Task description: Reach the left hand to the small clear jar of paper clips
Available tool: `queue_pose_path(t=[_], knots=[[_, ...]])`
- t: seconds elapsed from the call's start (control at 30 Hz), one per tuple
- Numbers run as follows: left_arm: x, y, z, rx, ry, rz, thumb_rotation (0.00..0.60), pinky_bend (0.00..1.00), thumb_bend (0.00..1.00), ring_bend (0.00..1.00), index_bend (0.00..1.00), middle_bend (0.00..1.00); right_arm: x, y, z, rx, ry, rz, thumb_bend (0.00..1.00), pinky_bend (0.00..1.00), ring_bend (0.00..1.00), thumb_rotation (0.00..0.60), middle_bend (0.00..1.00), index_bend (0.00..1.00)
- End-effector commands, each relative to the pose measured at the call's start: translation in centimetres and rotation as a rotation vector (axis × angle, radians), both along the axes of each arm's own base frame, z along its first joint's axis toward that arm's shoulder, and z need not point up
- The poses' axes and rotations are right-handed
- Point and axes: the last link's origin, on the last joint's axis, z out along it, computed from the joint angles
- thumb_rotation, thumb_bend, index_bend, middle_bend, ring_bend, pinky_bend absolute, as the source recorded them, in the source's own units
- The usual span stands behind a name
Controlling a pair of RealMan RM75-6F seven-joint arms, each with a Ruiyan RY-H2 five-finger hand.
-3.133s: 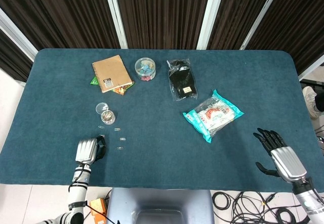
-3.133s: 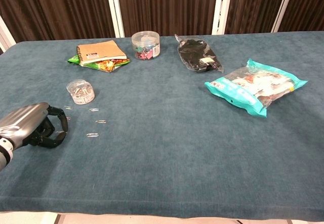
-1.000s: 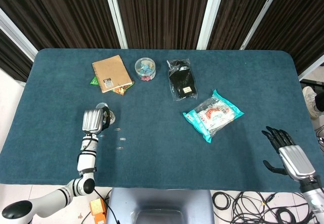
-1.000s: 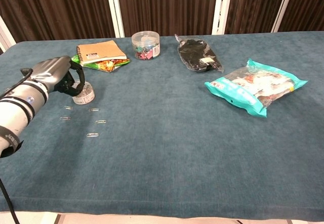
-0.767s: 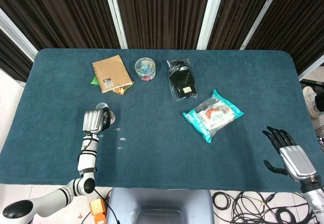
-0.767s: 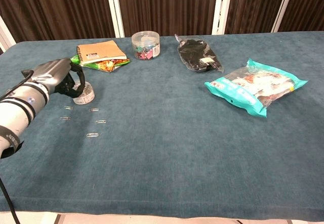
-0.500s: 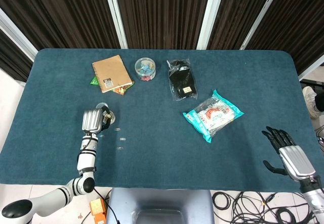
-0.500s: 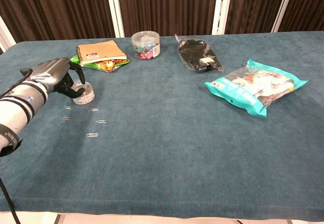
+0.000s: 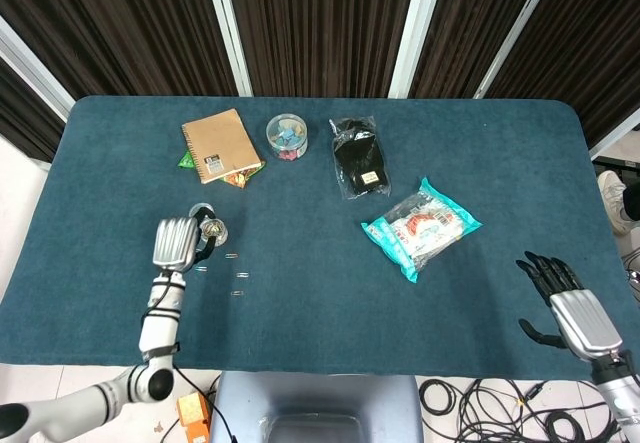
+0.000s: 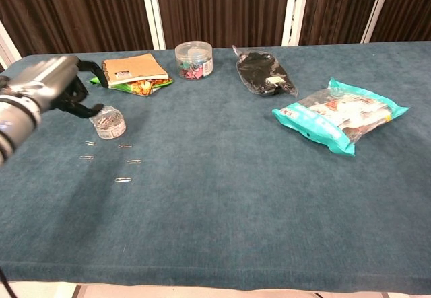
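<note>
The small clear jar of paper clips [image 9: 213,229] [image 10: 108,122] stands upright on the left part of the blue table, uncovered, with its clear lid [image 9: 200,210] lying just behind it. My left hand [image 9: 175,243] [image 10: 50,83] hovers just left of the jar and a little above it, its dark fingers [image 10: 79,106] curved toward the jar. A small gap shows between them and the jar, and the hand holds nothing. My right hand [image 9: 562,301] hovers near the front right table edge, fingers spread and empty; only the head view shows it.
Loose paper clips [image 9: 232,256] [image 10: 123,179] lie in front of the jar. Behind it are a brown notebook [image 9: 220,145] on a snack packet and a tub of coloured clips [image 9: 287,135]. A black packet [image 9: 360,158] and a teal bag [image 9: 420,225] lie to the right.
My left hand rose from the front edge and curled around the jar. In the last half second it drew back to the left and lifted off it. The jar stayed put.
</note>
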Motion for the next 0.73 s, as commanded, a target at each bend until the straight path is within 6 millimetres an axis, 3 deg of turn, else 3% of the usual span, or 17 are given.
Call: queue_pose_path(t=[0.03,0.07,0.13,0.2,0.3,0.33,0.47,0.73], knots=[[-1.7,-6.2,4.8,0.054,-0.034,-0.125,0.600,1.00,0.34,0.97,0.32,0.98,0.1,0.4,0.1,-0.004,0.007,0.012,0.24,0.00,0.00,0.600,0.00,0.00],[-2.3,-7.6,5.4,0.041,-0.051,-0.134,0.600,0.99,0.34,0.94,0.29,0.95,0.1,0.5,0.1,-0.007,0.009,0.014,0.24,0.00,0.00,0.600,0.00,0.00],[-4.4,-10.8,7.0,-0.010,-0.039,-0.124,0.600,0.84,0.34,0.72,0.18,0.74,0.1,0.8,0.1,-0.013,0.014,0.015,0.24,0.00,0.00,0.600,0.00,0.00],[-7.1,-14.1,8.6,-0.070,0.089,-0.043,0.600,0.53,0.34,0.39,0.05,0.43,0.1,1.1,0.1,-0.013,0.023,0.007,0.24,0.00,0.00,0.600,0.00,0.00],[-9.3,-17.8,10.6,-0.093,0.219,0.056,0.600,0.19,0.34,0.07,0.00,0.13,0.0,1.2,0.0,-0.012,0.044,-0.012,0.24,0.00,0.00,0.600,0.00,0.00],[-9.9,-19.1,11.2,-0.073,0.234,0.072,0.600,0.10,0.34,0.01,0.00,0.06,-0.1,1.1,-0.1,-0.011,0.058,-0.020,0.24,0.00,0.00,0.600,0.00,0.00],[-11.4,-21.0,11.3,0.021,0.185,0.047,0.600,0.04,0.35,0.00,0.00,0.00,0.2,0.9,-0.6,-0.009,0.085,-0.029,0.24,0.00,0.00,0.600,0.00,0.00],[-12.3,-20.7,11.0,-0.014,0.195,0.060,0.600,0.02,0.35,0.00,0.00,0.00,0.6,0.8,-0.9,-0.006,0.102,-0.030,0.24,0.00,0.00,0.600,0.00,0.00]])
